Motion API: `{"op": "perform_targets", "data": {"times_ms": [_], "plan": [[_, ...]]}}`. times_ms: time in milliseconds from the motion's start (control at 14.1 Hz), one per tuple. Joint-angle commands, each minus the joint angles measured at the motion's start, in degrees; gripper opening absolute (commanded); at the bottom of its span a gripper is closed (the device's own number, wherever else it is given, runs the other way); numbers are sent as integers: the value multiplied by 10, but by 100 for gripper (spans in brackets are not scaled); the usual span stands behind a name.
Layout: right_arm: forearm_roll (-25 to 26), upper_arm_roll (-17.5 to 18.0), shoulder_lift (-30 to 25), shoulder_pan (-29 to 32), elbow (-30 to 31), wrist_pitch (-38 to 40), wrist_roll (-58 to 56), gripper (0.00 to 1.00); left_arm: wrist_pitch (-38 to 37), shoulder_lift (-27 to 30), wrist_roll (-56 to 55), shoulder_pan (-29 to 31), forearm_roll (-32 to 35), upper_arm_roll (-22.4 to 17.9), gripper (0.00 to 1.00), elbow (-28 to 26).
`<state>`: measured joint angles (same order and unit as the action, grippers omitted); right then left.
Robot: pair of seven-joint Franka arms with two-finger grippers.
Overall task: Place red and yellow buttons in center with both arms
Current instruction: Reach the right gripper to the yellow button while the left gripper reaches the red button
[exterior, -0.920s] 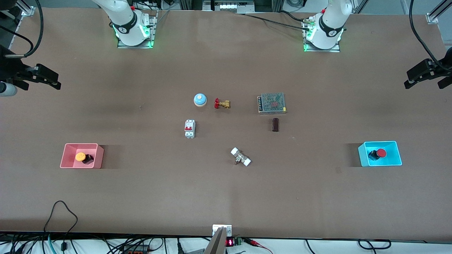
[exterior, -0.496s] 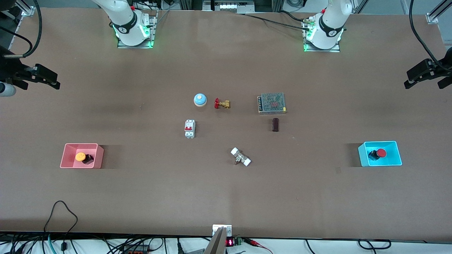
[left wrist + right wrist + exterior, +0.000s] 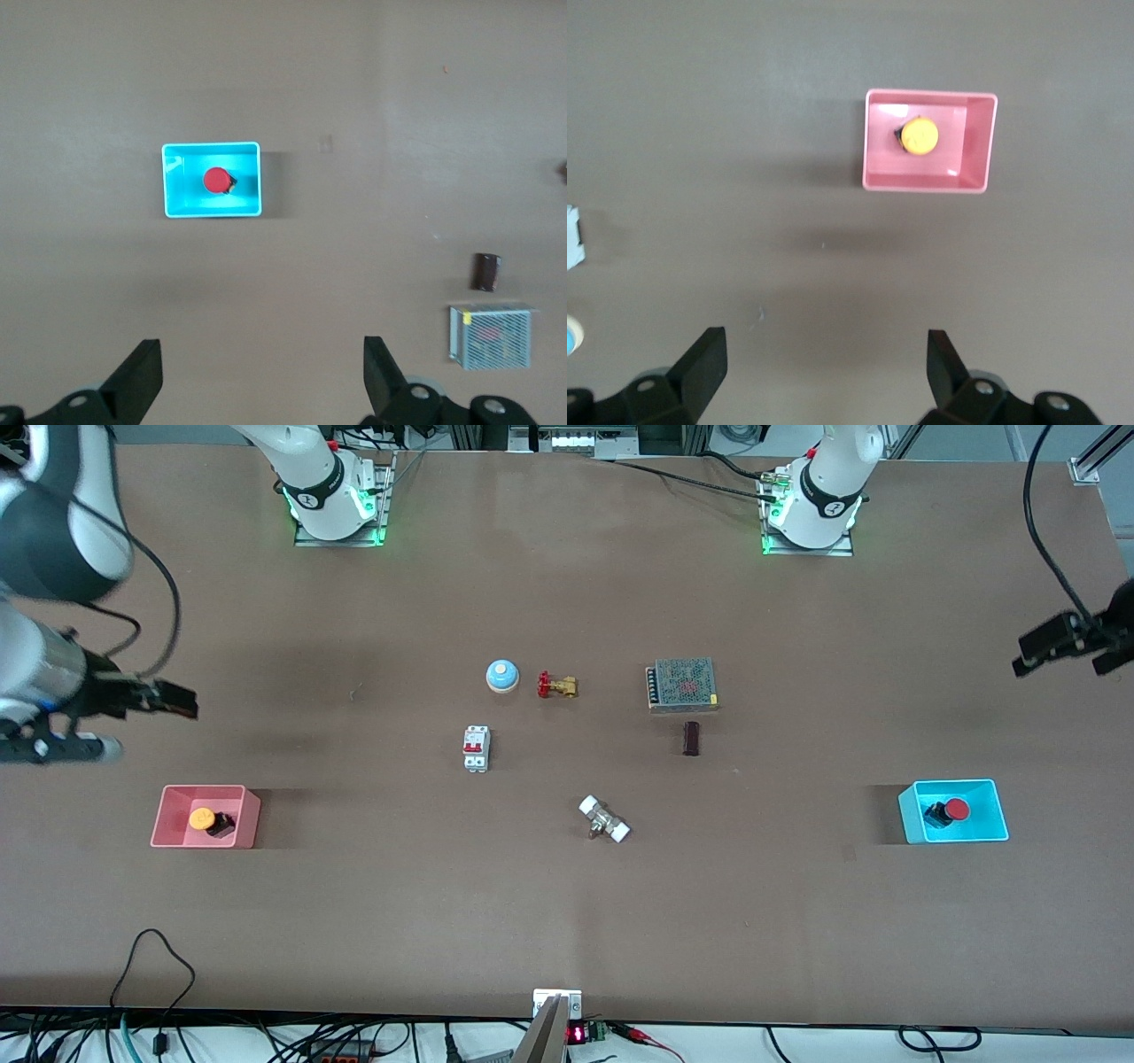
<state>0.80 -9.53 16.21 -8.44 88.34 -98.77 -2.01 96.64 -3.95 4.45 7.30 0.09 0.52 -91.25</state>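
The yellow button [image 3: 202, 818] lies in the pink bin [image 3: 168, 790] at the right arm's end of the table. The red button [image 3: 955, 809] lies in the cyan bin [image 3: 948, 783] at the left arm's end. My right gripper [image 3: 182, 707] is open and empty, high over bare tabletop beside the pink bin. Its wrist view shows the yellow button [image 3: 919, 136] in the pink bin [image 3: 921, 184], well clear of the gripper [image 3: 826, 367]. My left gripper [image 3: 1026, 657] is open and empty, high over bare tabletop beside the cyan bin. Its wrist view shows the red button [image 3: 216, 180] in the cyan bin [image 3: 213, 146], apart from the gripper [image 3: 263, 376]. The center tabletop [image 3: 576, 757] is bare brown.
Around the center stand a blue dome bell [image 3: 501, 676], a brass valve [image 3: 556, 686], a white circuit breaker [image 3: 476, 747], a mesh power supply [image 3: 681, 684], a small dark block [image 3: 691, 738] and a white-ended fitting [image 3: 604, 819].
My right arm has swung in from the table's end and its gripper now hangs closer to the pink bin. My left gripper has shifted slightly toward the cyan bin. The buttons have not moved.
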Motion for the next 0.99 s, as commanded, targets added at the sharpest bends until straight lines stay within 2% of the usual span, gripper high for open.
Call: {"op": "perform_targets", "data": {"times_ms": [0,354,708,920], "plan": [[-2,0,27,23,-9,-30,-3,100,25,-44,39,28,8,-2,100,12],[6,0,123,39,-11,-135,-6,100,112,-130,95,62,32,-3,100,13],[3,0,179,61,-11,-215,-41,100,199,-214,138,95,31,-3,100,12],[4,0,206,69,-12,-246,-64,100,225,-264,127,86,25,-3,100,12]]}}
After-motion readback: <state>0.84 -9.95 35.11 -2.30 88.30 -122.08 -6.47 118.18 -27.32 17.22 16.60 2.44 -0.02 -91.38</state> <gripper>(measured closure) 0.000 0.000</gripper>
